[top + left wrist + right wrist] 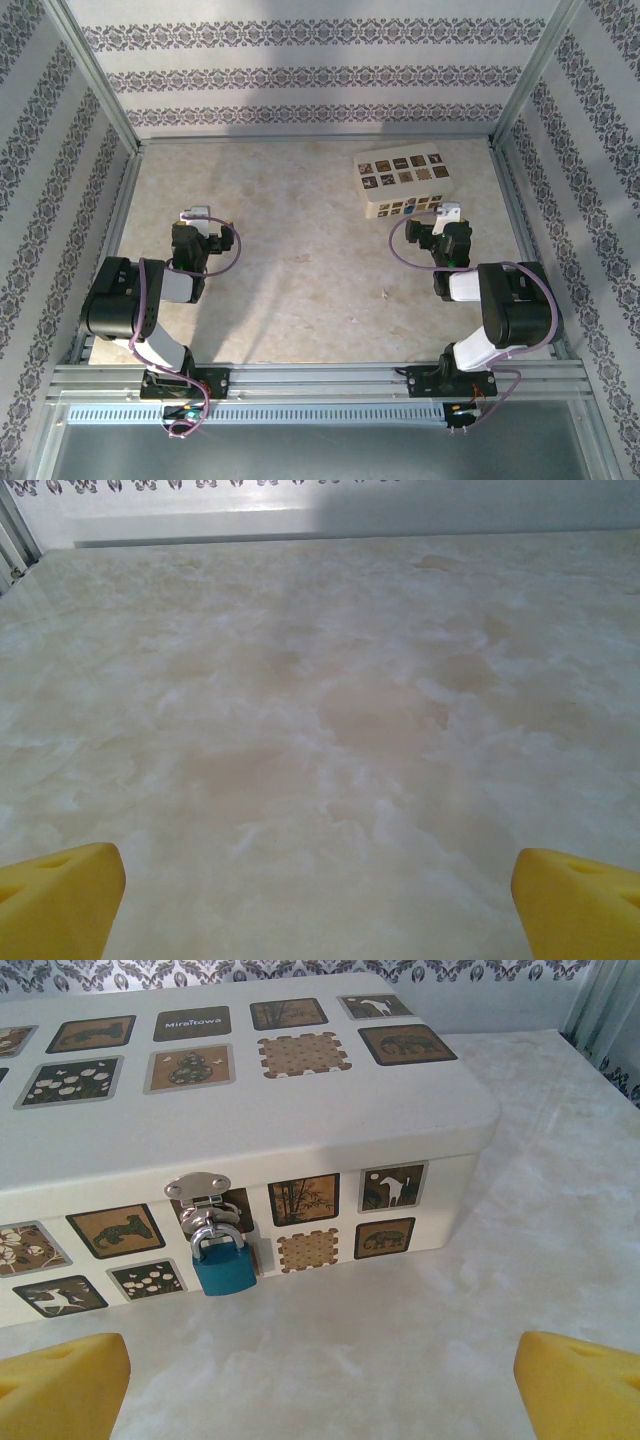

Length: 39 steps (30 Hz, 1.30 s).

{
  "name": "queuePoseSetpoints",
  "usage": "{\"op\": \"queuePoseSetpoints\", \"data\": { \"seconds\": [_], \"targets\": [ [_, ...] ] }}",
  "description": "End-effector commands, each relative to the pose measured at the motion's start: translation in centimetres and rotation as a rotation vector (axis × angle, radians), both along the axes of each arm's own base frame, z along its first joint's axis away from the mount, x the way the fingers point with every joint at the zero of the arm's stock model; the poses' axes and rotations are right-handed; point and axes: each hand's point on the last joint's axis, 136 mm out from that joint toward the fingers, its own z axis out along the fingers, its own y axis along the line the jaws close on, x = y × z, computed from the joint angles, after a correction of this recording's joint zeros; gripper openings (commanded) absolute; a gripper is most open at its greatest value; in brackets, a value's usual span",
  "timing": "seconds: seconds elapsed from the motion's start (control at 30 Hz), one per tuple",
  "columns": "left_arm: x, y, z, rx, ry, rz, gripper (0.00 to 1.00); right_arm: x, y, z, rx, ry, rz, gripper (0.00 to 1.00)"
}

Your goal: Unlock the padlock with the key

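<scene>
Blue padlock [222,1265] hangs locked on box [300,1110] front, box nr table's [300,280] far-right corner. My right gripper [320,1380] faces it, left gripper [320,895] over bare table, both spread wide, empty. I judge: start; next I need the key in hand.

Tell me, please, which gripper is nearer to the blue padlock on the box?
Right. The right gripper sits just in front of the box, facing the padlock on its near side; the left gripper is well off to the left across the table.
</scene>
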Motion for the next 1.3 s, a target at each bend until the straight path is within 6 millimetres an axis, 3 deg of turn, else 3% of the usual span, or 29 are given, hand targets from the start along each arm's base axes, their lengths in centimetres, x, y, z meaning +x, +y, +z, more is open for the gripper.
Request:
{"op": "queuePoseSetpoints", "data": {
  "seconds": [0.0, 0.23, 0.5, 0.73, 1.0, 1.13, 1.27],
  "targets": [
    [0.3, 0.0, 0.5, 0.0, -0.007, -0.005, 0.99, 0.5, 0.1, 1.6, -0.005, -0.046, 0.005, 0.98],
    [-0.2, -1.2, 1.3, 0.011, -0.039, -0.077, 0.99, 0.5, 0.4, 2.4, 0.0, -0.05, 0.026, 0.98],
    [-2.2, -0.5, 6.5, 0.005, -0.128, -0.025, 0.99, -1.2, 0.3, 5.7, 0.018, -0.027, 0.019, 0.99],
    [-2.8, -0.8, 11.9, -0.14, -0.177, -0.006, 0.99, -3.5, 0.6, 8.6, 0.094, 0.048, 0.01, 0.98],
    [-5.4, -2.1, 16.1, -0.385, -0.22, -0.029, 0.99, -6.3, 2.8, 11.2, 0.222, 0.181, 0.086, 0.98],
    [-6.4, -2.3, 16.4, -0.488, -0.15, 0.005, 0.99, -7.5, 2.8, 11.9, 0.246, 0.26, 0.073, 0.98],
    [-6.9, -2.7, 14.7, -0.613, -0.014, 0.054, 0.99, -7.9, 3.3, 12.3, 0.279, 0.324, 0.085, 0.98]
  ]
}}
